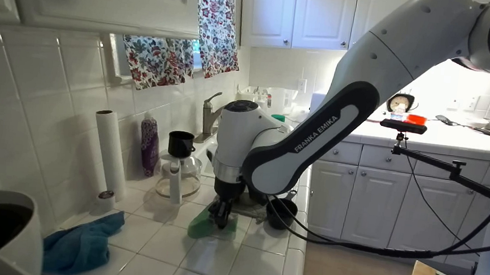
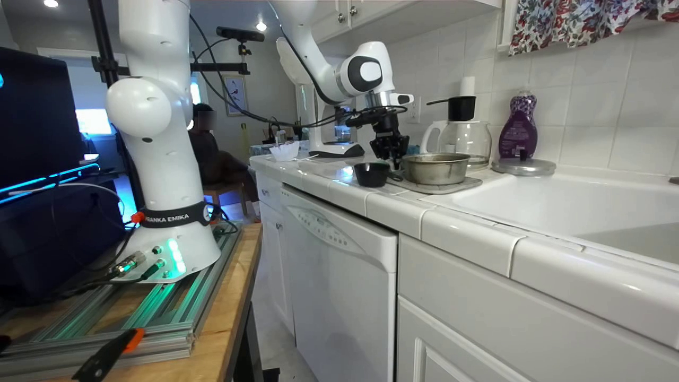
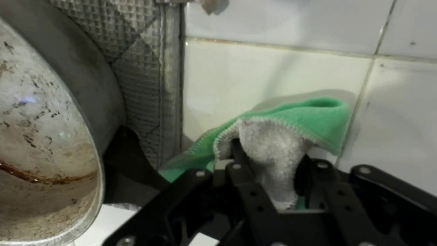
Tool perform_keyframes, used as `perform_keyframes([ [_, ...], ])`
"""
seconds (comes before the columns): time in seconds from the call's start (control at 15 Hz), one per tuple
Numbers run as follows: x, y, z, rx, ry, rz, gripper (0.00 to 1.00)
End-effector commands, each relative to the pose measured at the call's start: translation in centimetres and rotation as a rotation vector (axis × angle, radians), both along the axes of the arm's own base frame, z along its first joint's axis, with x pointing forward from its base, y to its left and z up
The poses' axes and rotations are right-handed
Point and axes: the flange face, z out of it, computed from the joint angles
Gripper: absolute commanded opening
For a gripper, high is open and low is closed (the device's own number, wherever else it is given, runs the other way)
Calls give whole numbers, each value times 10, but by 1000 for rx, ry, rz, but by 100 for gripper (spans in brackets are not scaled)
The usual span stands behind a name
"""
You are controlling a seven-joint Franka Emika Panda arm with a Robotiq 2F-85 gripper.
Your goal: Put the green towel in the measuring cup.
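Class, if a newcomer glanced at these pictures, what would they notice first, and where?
Most likely the big white robot arm, which bends down over the counter in both exterior views; in the wrist view, the green towel is bunched at its gripper. Next, perhaps, the metal pot with its stained inside, along the left of the wrist view. The flowered curtains, toward the top of both exterior views, should stand out too.
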Motion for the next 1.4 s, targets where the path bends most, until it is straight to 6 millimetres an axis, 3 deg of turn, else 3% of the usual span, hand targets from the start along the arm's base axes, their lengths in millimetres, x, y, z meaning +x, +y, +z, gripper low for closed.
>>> perform_keyframes([
  [0.0, -11, 16, 2, 16, 53, -4, 2],
  [0.33, -36, 33, 14, 98, 161, 34, 3],
  [0.6, -63, 27, 49, 161, 180, 109, 3],
  [0.87, -96, 1, 100, 134, 130, 53, 3],
  [1.07, -132, -21, 137, 102, 117, -34, 3],
  [1.33, -172, -69, 162, 67, 107, -263, 3],
])
